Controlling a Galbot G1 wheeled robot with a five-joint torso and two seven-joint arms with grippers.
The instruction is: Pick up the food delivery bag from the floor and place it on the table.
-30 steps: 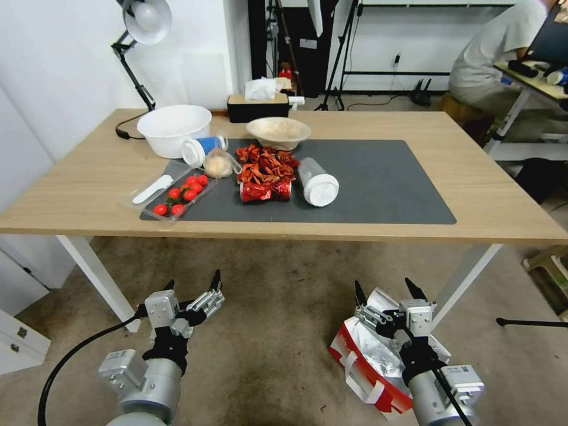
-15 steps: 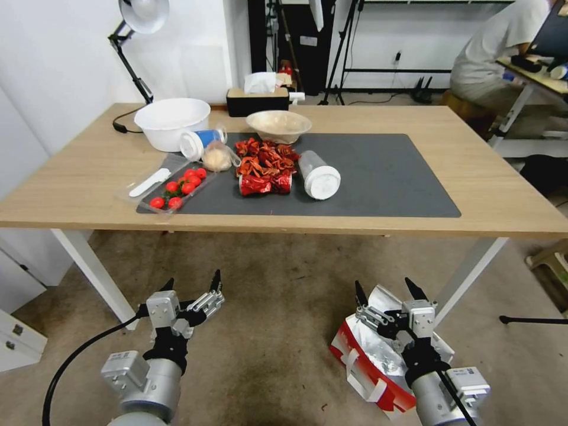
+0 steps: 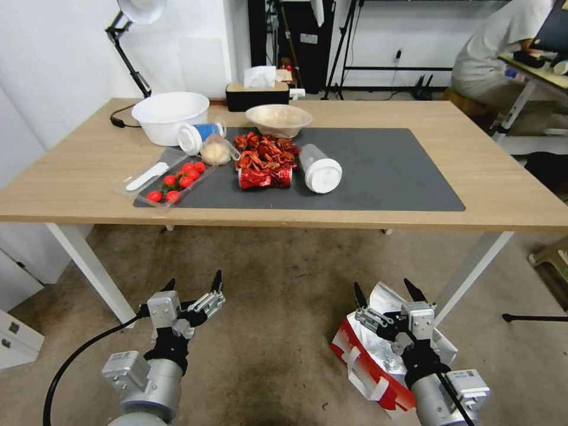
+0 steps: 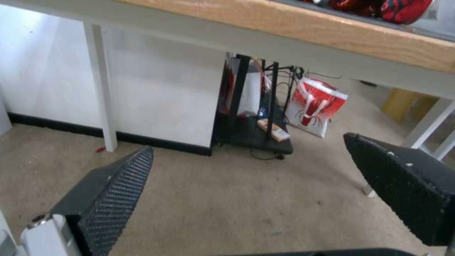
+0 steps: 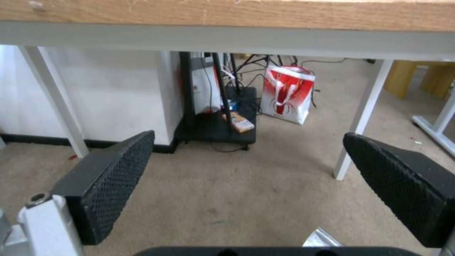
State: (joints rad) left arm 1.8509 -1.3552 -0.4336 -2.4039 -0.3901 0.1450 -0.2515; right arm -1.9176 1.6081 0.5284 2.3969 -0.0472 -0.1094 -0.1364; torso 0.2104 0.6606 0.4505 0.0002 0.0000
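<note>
Camera tilted lower since; right pincer (image 3: 386, 289) spread above food delivery bag (image 3: 370, 361)

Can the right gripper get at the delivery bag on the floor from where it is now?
Probably yes. The right gripper hangs open directly over the food delivery bag, whose foil-lined mouth gapes upward on the floor; nothing lies between them.

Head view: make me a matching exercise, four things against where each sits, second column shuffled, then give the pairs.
Things:
1. food delivery bag
2. white bowl
3. tissue box
4. left gripper

Places:
A. at the table's far edge
B. above bare floor, fingers open
C. on the floor under the right gripper
D. on the wood beside the grey mat

Pairs: 1-C, 2-D, 3-A, 4-B
</note>
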